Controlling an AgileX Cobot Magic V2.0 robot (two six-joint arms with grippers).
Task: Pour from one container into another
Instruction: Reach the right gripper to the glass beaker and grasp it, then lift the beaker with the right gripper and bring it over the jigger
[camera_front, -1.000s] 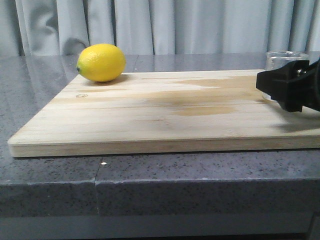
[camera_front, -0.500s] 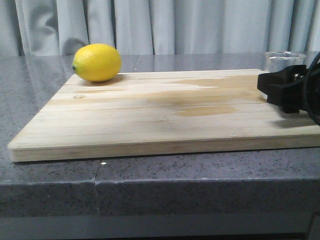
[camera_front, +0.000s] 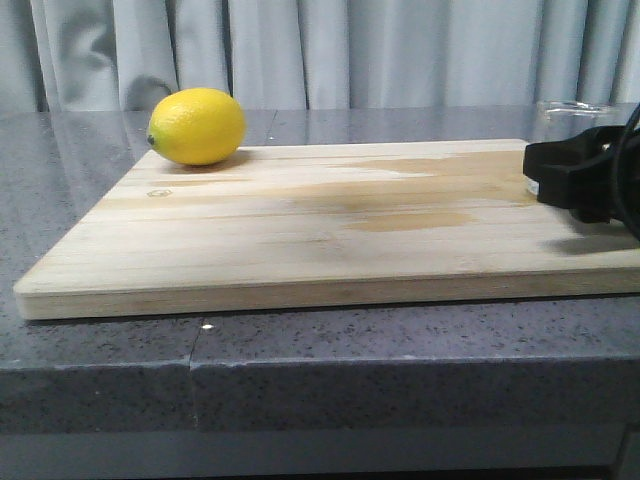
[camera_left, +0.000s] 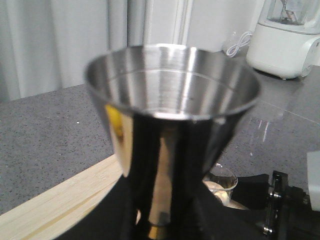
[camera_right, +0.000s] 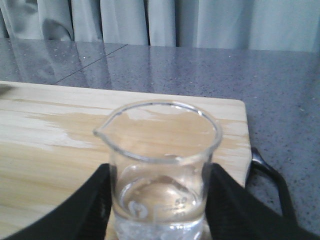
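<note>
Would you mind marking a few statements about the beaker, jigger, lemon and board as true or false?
1. The lemon lies at the far left corner of the wooden board. True.
2. The glass beaker is tipped on its side. False: it stands upright between the right gripper fingers.
3. The steel jigger sits in the left gripper, mouth up. True.
4. The beaker stands on the left side of the board. False: it is at the right edge.

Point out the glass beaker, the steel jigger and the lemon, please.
glass beaker (camera_right: 160, 165): right wrist view, front wall.
steel jigger (camera_left: 170, 115): left wrist view, upper cone.
lemon (camera_front: 197, 125): front view, middle of peel.
</note>
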